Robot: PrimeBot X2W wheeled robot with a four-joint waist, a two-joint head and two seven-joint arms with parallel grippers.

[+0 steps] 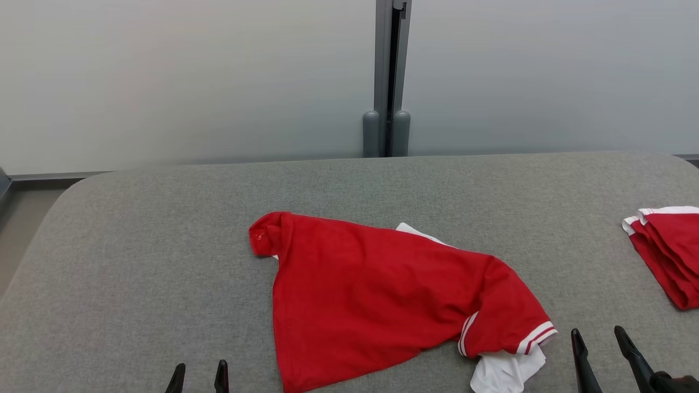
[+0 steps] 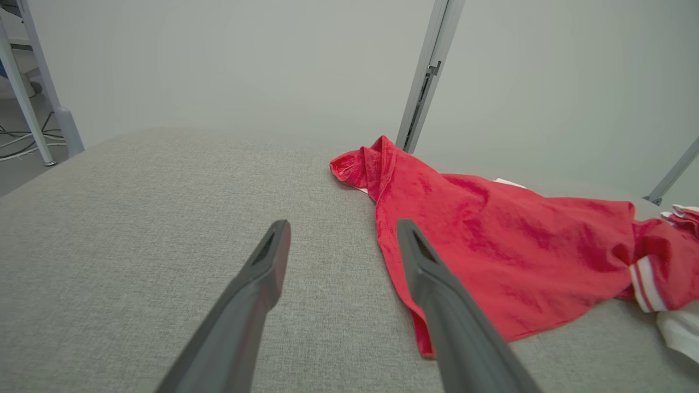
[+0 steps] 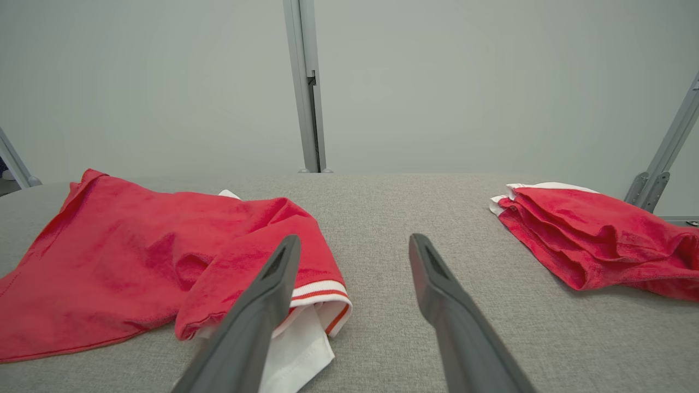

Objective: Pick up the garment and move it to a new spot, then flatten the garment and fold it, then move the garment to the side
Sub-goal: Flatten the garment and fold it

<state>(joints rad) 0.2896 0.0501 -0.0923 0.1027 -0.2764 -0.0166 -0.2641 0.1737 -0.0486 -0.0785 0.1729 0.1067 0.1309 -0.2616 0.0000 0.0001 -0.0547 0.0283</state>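
Observation:
A red garment with white-striped sleeve cuffs lies crumpled in the middle of the grey padded table; white fabric sticks out under its right sleeve. My left gripper stands open at the bottom left, left of the garment's lower hem. In the left wrist view the garment lies to the right of that gripper. At the bottom right my right gripper is open, just right of the striped sleeve. The right wrist view has the sleeve cuff beside the left finger of that gripper. Both hold nothing.
A second red garment, roughly folded with a white edge, lies at the table's right edge, also seen as a folded pile in the right wrist view. A grey post stands behind the table against pale wall panels. The table's left part is bare.

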